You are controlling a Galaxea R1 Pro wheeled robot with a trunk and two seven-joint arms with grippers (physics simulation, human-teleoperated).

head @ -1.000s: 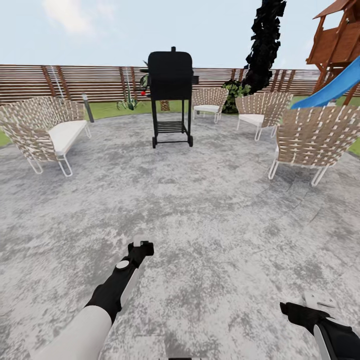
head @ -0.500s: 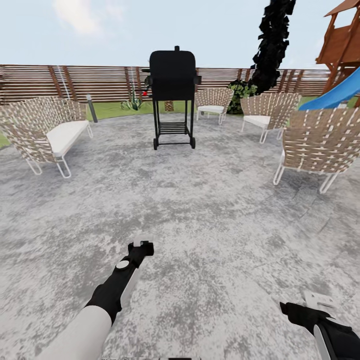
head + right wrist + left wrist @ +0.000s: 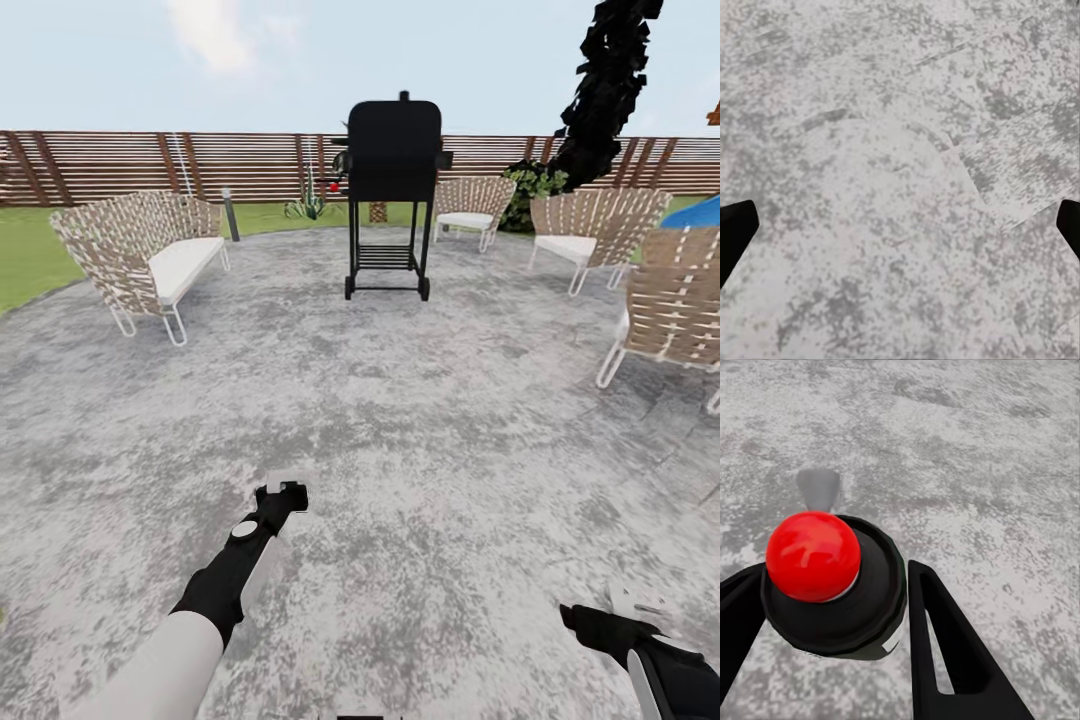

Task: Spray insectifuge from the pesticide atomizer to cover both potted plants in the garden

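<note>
Grey mottled paving of the round patio spreads under both arms. From the head camera, the left gripper sits at about seven o'clock, low over the stone. Its wrist camera shows the slim dark bottle with a red ball cap, the pesticide atomizer, clamped between the two black fingers. The right gripper sits at about four o'clock; its wrist camera shows its fingers spread wide apart over bare paving, holding nothing.

At twelve o'clock stands a black box-shaped barbecue on a wheeled frame. A woven tan bench with a white cushion is at ten o'clock, and woven tan chairs run from one to three o'clock. Behind them runs the brown slatted wooden fence, with a strip of green lawn at nine o'clock and a black ragged tree at one o'clock.
</note>
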